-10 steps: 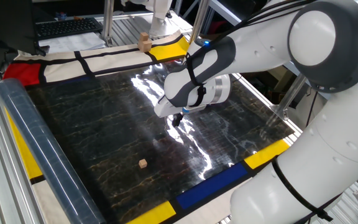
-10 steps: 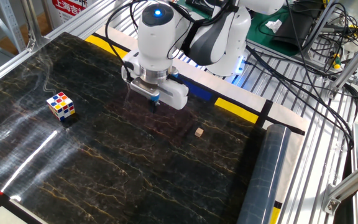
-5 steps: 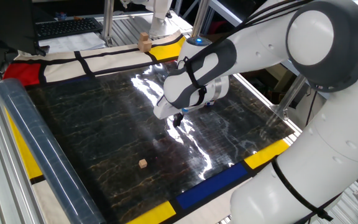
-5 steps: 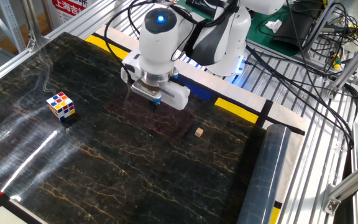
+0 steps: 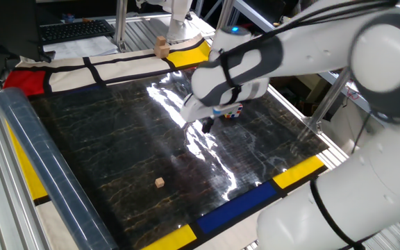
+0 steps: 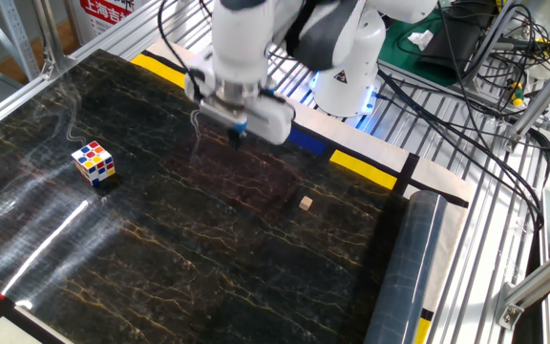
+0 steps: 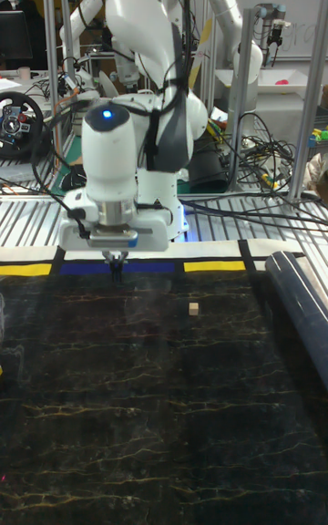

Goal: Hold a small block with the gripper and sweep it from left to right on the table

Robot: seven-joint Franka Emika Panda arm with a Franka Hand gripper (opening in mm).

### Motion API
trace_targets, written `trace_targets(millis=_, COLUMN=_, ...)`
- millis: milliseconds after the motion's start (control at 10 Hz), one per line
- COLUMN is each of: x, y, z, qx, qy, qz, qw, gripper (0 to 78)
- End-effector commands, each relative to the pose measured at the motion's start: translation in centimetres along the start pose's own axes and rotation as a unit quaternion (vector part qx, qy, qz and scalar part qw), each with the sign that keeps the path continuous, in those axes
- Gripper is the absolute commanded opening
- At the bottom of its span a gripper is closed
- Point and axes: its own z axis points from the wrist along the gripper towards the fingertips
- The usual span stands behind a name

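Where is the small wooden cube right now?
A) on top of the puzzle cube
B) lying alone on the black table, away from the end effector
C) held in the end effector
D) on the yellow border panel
B: the small wooden cube lies by itself on the black table, well apart from the end effector, which holds nothing visible.

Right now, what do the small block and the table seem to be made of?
The block looks like plain unpainted wood: tan, matte, no gloss. The table looks like a glossy marble-patterned sheet: black with brownish veins and bright light reflections; whether it is real stone cannot be told.
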Motion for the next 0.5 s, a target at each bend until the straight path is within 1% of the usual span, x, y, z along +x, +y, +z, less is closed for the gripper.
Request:
trace_targets(millis=100, x=4.28, y=-2.86, z=-5.61, qx=-0.008, qy=-0.014, qz=0.023, qw=0.9996, gripper=1.1)
trace_targets(millis=500, x=4.43, y=-2.74, z=-5.75, qx=-0.006, qy=-0.027, qz=0.025, qw=0.9993, gripper=1.1)
